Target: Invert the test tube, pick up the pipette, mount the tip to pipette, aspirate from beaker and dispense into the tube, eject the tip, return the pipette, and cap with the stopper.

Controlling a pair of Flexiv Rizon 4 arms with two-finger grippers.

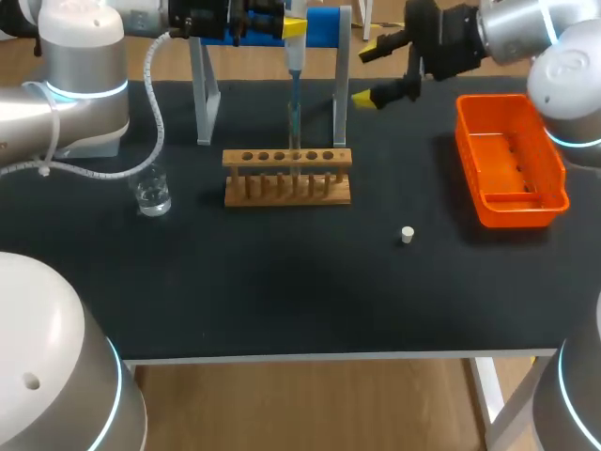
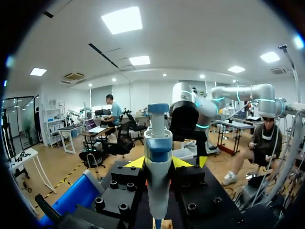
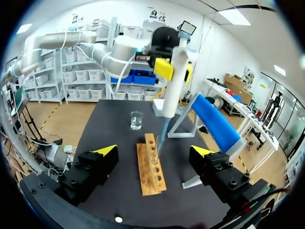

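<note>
Pipette [image 1: 294, 58]: no readable print.
Wooden rack [image 1: 287, 191]: no readable marks.
Beaker [image 1: 152, 195]: no readable scale.
Orange tray [image 1: 521, 209]: no readable label.
Bench [image 1: 282, 291]: no readable signs.

- Bright white ceiling lights [image 2: 122, 20] shine down from above, so the whole room is evenly lit.
- The dark tabletop [image 1: 282, 291] shows only soft, faint shadows.
- The glass beaker [image 1: 152, 194] gives off small bright glints.

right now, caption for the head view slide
Left gripper holds the pipette over the wooden rack; right gripper hangs open.
</note>
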